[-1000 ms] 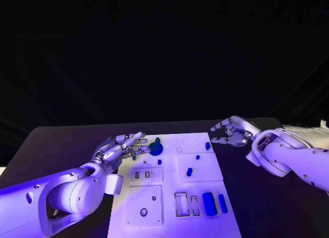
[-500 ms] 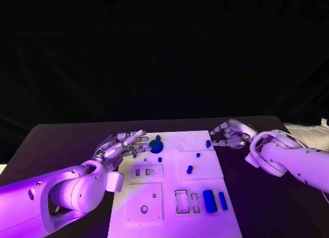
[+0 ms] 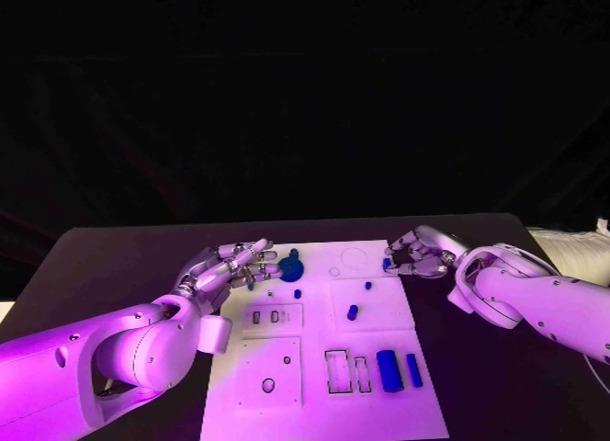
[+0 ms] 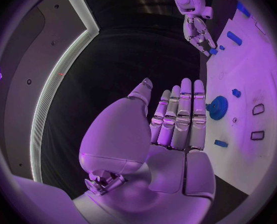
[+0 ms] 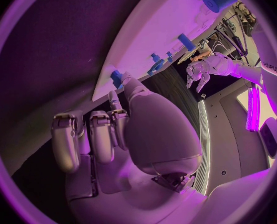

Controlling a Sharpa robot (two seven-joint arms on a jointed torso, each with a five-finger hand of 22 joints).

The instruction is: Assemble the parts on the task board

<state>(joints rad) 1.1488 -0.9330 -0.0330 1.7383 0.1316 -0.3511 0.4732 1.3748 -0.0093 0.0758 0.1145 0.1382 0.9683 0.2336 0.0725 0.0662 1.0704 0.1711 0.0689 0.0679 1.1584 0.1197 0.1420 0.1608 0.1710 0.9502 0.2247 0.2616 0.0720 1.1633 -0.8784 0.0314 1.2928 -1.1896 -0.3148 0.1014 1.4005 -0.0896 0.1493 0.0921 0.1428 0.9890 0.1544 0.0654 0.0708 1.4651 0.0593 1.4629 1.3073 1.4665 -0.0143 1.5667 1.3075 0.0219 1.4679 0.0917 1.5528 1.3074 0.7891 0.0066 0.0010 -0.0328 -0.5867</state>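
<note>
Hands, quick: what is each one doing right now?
Left hand: open, fingers straight, holding nothing, beside the round blue part.
Right hand: at the small blue part on the task board edge; cannot tell whether it grips.

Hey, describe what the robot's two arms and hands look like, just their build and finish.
Both arms are smooth, glossy white shells with rounded, bulbous joint housings. The left arm shows small dark dots on its casing. Each ends in a white hand with segmented fingers and silver metallic joints: the left hand and the right hand. The wrist views show broad, smooth thumb bases. A thin cable trails by the right arm.
</note>
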